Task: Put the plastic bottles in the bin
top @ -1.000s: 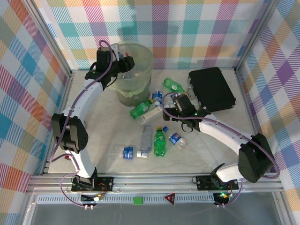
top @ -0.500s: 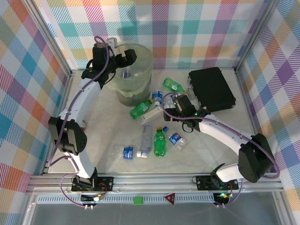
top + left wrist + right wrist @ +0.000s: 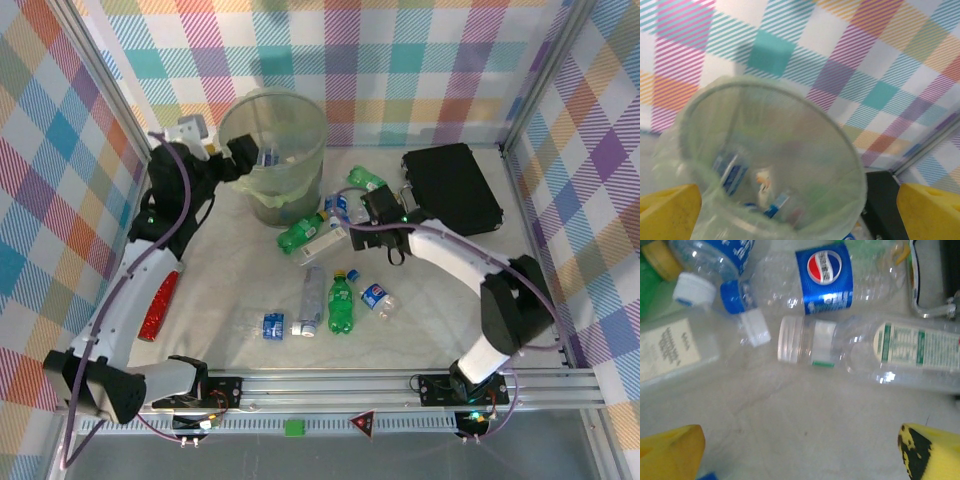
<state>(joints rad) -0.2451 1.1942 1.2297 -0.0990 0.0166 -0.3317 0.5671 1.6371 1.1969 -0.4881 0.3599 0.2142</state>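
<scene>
Clear bottle point(image 3: 875, 352): next pick, lying under right gripper point(image 3: 800, 450), jaws spread wide.
Left gripper point(image 3: 243, 155): spread, empty, beside bin point(image 3: 290, 185).
Next: descend, straddle, close.

The bin point(image 3: 290, 170) is grey wire mesh, lined with a thin, translucent pale green plastic bag point(image 3: 790, 125) that crinkles over the rim. The Pepsi bottle point(image 3: 824, 277) is clear, ridged, glossy plastic with a shiny blue label. The clear bottle point(image 3: 875, 352) has a ribbed white cap. The green bottle point(image 3: 341, 303) is glossy. The black case point(image 3: 455, 190) looks matt. The tabletop point(image 3: 805, 430) is pale, matt and faintly veined. The frame rails point(image 3: 330, 385) are dull silvery metal.
</scene>
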